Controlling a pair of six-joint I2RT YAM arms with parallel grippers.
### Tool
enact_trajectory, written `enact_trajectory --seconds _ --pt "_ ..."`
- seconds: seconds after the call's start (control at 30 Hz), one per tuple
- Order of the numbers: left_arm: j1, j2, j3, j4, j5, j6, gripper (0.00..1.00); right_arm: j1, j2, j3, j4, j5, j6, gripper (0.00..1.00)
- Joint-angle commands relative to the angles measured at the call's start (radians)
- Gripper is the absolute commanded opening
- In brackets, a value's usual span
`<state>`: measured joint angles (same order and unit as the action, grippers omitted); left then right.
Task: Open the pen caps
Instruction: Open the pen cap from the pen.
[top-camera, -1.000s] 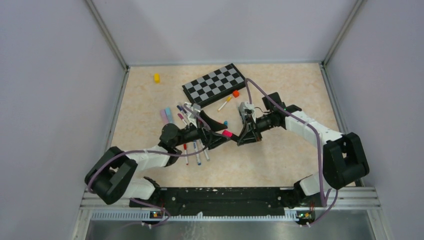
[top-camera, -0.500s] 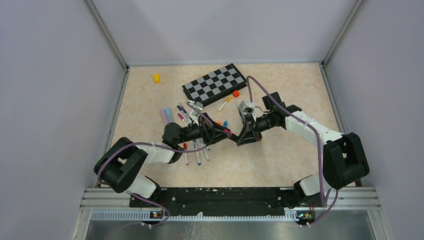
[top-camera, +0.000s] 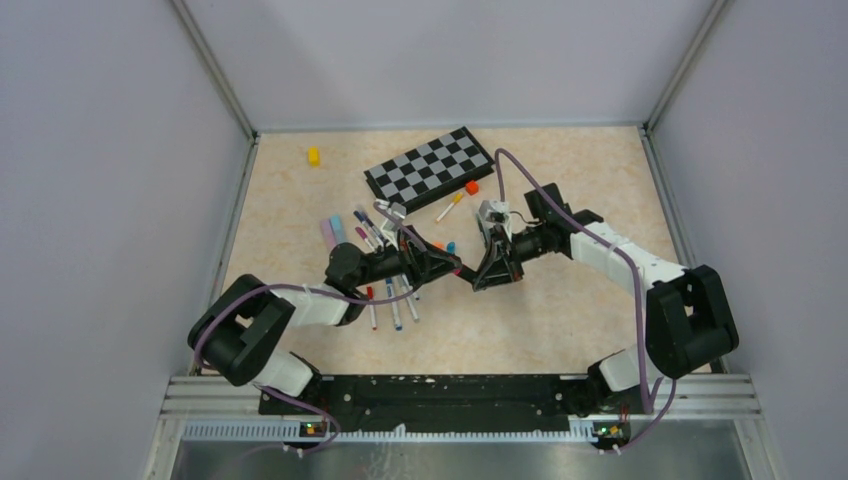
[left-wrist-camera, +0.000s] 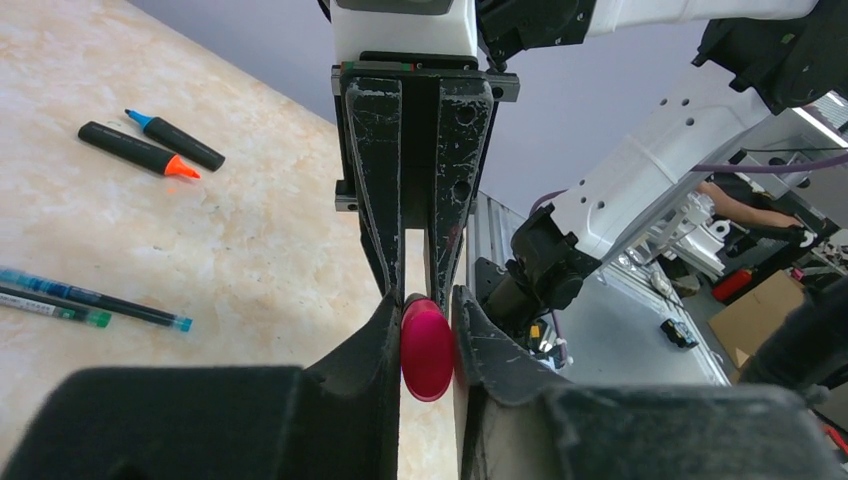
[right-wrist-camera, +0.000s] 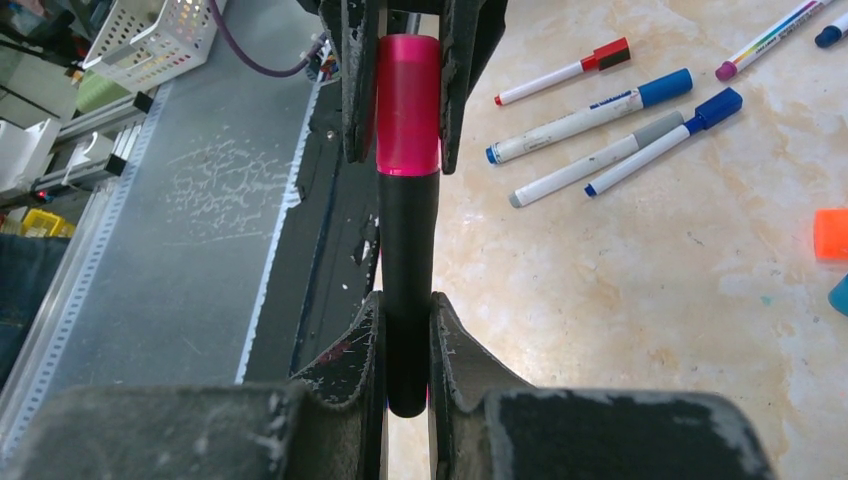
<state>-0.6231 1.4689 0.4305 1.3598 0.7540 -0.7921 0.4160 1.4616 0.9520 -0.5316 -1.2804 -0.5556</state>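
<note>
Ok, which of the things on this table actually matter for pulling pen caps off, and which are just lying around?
For the job: pink cap, gripped by the left gripper; black highlighter, gripped by the right gripper; capped white markers.
Just lying about: chessboard; yellow block; orange block.

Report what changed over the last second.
The left gripper closed from wide open onto the pink cap, and its arm's elbow shifted inward. The right gripper kept its hold on the black highlighter. The loose pens and the chessboard stayed put.
</note>
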Motion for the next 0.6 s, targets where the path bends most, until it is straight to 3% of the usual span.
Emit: enact_trajectory --seconds 0.0,0.07,0.1,0.2,0.3,0.57 --pt "-0.020 -0.021 0.032 0.024 0.061 0.023 0.13 -0.011 0.009 0.019 0.088 0.025 0.020 0.00" --pt "-0.020 -0.029 0.030 0.016 0.056 0.034 0.00 -0.010 0.009 0.017 0.092 0.025 0.028 0.00" --pt "-0.020 -0.035 0.029 0.012 0.052 0.038 0.00 -0.010 0.008 0.017 0.096 0.026 0.035 0.03" --pt "-0.023 -0.044 0.033 -0.022 0.047 0.055 0.00 -0.011 0.009 0.016 0.115 0.020 0.072 0.28" --pt "-0.029 -0.038 0.040 -0.039 0.045 0.065 0.00 -0.011 0.006 0.014 0.130 -0.007 0.095 0.41" --pt "-0.050 -0.018 0.065 -0.060 0.038 0.087 0.00 -0.006 0.006 0.013 0.157 -0.034 0.138 0.43"
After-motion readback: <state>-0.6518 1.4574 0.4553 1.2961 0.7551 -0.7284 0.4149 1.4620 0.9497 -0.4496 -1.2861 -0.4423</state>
